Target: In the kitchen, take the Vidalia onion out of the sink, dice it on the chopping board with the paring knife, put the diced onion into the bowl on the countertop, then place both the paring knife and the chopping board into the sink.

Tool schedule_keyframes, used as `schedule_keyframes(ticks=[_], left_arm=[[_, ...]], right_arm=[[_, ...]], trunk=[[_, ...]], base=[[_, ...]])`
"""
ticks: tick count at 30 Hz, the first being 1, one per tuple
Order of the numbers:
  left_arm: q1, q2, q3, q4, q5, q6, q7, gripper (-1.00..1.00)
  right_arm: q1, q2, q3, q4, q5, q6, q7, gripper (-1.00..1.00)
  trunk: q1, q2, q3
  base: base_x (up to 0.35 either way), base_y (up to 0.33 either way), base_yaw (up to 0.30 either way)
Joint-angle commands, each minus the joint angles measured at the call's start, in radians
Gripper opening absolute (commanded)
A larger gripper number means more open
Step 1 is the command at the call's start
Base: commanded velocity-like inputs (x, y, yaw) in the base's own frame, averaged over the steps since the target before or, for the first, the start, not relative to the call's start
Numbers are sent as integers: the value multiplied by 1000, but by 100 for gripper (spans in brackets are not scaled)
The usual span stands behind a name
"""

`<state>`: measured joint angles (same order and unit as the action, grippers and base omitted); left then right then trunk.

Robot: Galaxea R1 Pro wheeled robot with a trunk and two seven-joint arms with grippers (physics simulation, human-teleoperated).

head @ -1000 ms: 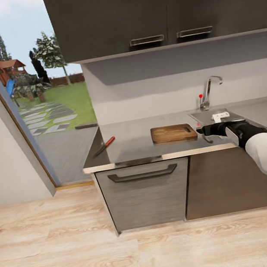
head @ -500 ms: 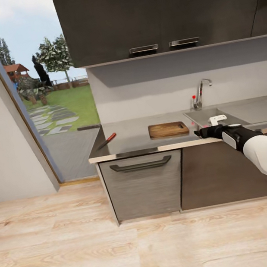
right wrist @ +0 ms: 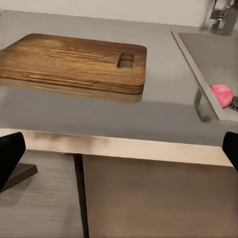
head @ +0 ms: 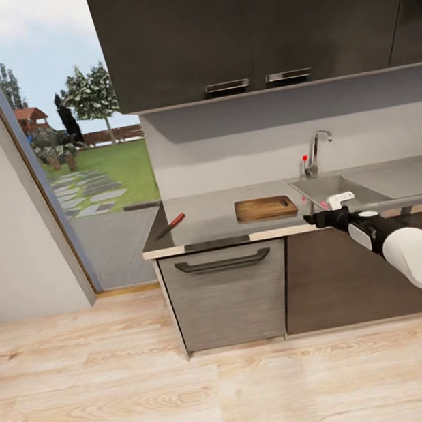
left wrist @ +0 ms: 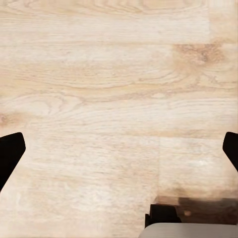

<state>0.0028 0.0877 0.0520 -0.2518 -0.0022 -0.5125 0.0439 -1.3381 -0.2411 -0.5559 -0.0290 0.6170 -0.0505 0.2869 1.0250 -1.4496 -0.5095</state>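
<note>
The right end effector (head: 318, 219) hangs spread and empty at the surface (head: 205, 217) edge, near the chopping board (head: 264, 208). The paring knife (head: 170, 226) lies well left. The left end effector (left wrist: 119, 148), fingers apart, faces the wood floor (left wrist: 109, 99).

Brown, grain-streaked chopping board (head: 264, 208) and red-handled, dark-bladed paring knife (head: 170, 226) lie on the light-grey countertop (head: 205, 215), beside the grey steel sink (head: 324, 185) with a pinkish-red onion (right wrist: 221, 94), over pale wood-grain floor (head: 204, 406).
</note>
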Motion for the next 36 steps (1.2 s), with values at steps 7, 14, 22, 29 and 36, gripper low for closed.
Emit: schedule_keyframes(ticks=[7, 14, 22, 29, 36], left_arm=[[0, 0, 3, -1, -1, -1, 1, 100], [0, 0, 3, -1, 0, -1, 1, 100], [0, 1, 3, -1, 0, -1, 1, 100], [0, 0, 3, -1, -1, -1, 1, 100], [0, 0, 3, -2, -1, -2, 1, 100]], right_arm=[[28, 0, -9, 4, 9, -50, 3, 100], [71, -1, -9, 6, 8, -97, -25, 100], [207, 1, -8, 6, 7, -163, -40, 100], [516, 15, -7, 7, 8, -233, -66, 100], [793, 48, -7, 7, 8, -275, -97, 100]], trunk=[[0, 0, 10], [0, 0, 21], [0, 0, 34], [0, 0, 43], [0, 0, 43]], base=[[0, 0, 0], [0, 0, 0], [0, 0, 0], [0, 0, 0], [0, 0, 0]])
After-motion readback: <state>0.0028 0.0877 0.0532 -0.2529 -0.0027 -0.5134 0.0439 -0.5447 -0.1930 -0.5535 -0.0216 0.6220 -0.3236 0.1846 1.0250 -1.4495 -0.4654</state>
